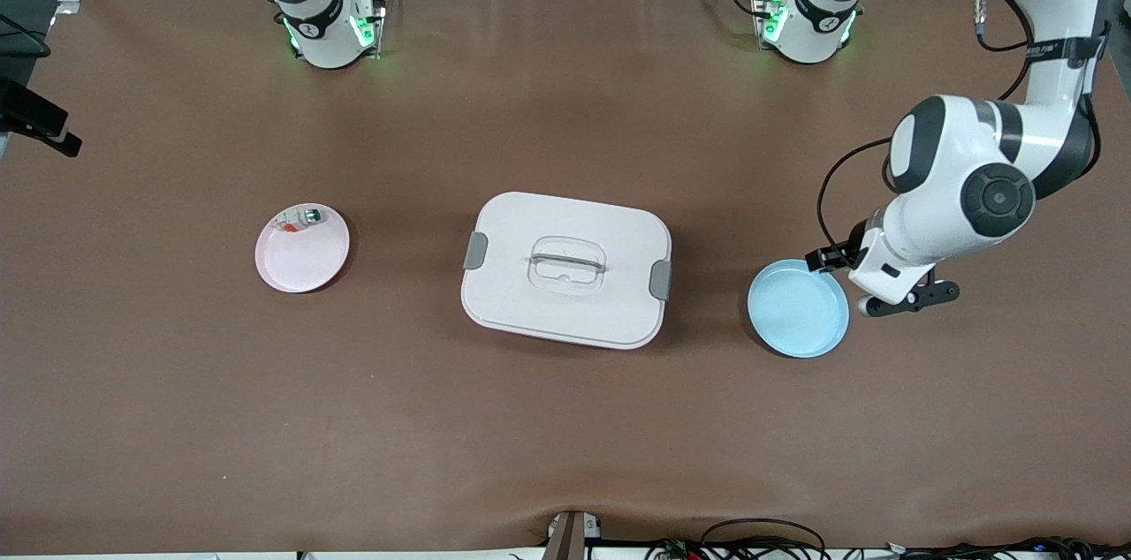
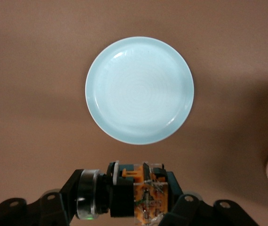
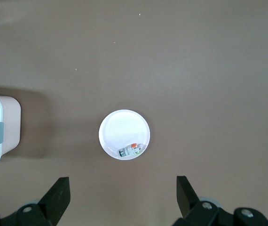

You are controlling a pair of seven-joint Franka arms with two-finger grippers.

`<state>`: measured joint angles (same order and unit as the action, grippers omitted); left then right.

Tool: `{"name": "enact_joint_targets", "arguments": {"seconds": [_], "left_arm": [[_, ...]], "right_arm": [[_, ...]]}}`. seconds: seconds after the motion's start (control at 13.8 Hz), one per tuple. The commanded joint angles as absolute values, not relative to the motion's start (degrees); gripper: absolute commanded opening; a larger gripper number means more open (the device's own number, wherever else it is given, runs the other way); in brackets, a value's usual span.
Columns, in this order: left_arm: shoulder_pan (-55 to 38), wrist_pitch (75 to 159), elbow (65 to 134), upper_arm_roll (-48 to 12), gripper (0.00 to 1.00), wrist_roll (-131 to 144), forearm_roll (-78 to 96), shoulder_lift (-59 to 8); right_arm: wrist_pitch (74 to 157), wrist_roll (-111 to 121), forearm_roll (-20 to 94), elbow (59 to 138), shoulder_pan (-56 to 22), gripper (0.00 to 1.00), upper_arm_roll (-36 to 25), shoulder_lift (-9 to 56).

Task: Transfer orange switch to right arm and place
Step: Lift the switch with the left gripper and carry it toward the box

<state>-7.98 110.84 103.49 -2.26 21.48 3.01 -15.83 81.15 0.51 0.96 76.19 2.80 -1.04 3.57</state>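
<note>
Left end effector (image 2: 131,200) clamping orange switch (image 2: 143,190), partly cropped, right end effector (image 3: 122,195) wide.

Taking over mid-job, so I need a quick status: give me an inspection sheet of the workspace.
Surface: brown table, flat.
Job's things: orange switch clamped in the left gripper, up beside the empty blue plate.
Clutter: closed white lidded box at the table's middle; pink plate holding a whitish small part.
Grippers: left shut on the switch; right gripper open, high over the pink plate.
Cables: bundle at the table's near edge.
Surroundings: metal frame beyond the table.
</note>
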Motion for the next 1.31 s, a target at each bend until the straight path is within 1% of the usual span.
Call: {"name": "enact_joint_targets", "arguments": {"seconds": [0.0,0.29,0.44,0.51,0.65,0.95,1.24], "left_arm": [[-7.6,103.0,100.3,-2.8,0.32,22.1,7.8,-11.8],[-7.6,92.0,92.2,-2.8,0.32,23.7,15.7,-11.2],[-8.0,90.3,90.8,-2.9,0.32,28.6,19.1,-9.6],[-8.2,90.3,90.8,-2.9,0.32,31.2,20.6,-8.4],[-8.3,90.3,90.8,-5.0,0.32,36.6,23.0,-7.1],[-8.5,91.7,88.4,-10.0,0.32,48.9,27.6,-7.2],[-8.7,99.7,88.1,-18.1,0.32,67.1,27.2,-7.4]], "right_arm": [[81.5,0.6,1.0,76.7,4.4,1.0,-0.2,2.7],[81.7,0.6,0.9,76.6,4.3,1.0,-0.1,2.8],[81.0,0.4,1.2,76.5,4.4,1.0,-0.1,2.9],[81.0,0.5,1.8,76.4,4.7,1.0,-0.2,3.0],[81.2,-0.2,2.0,76.2,4.7,1.0,-0.3,3.0],[81.1,-0.2,2.4,76.2,5.3,1.0,-0.4,2.9],[80.2,0.0,2.8,76.2,5.1,1.0,0.2,2.8]]}}
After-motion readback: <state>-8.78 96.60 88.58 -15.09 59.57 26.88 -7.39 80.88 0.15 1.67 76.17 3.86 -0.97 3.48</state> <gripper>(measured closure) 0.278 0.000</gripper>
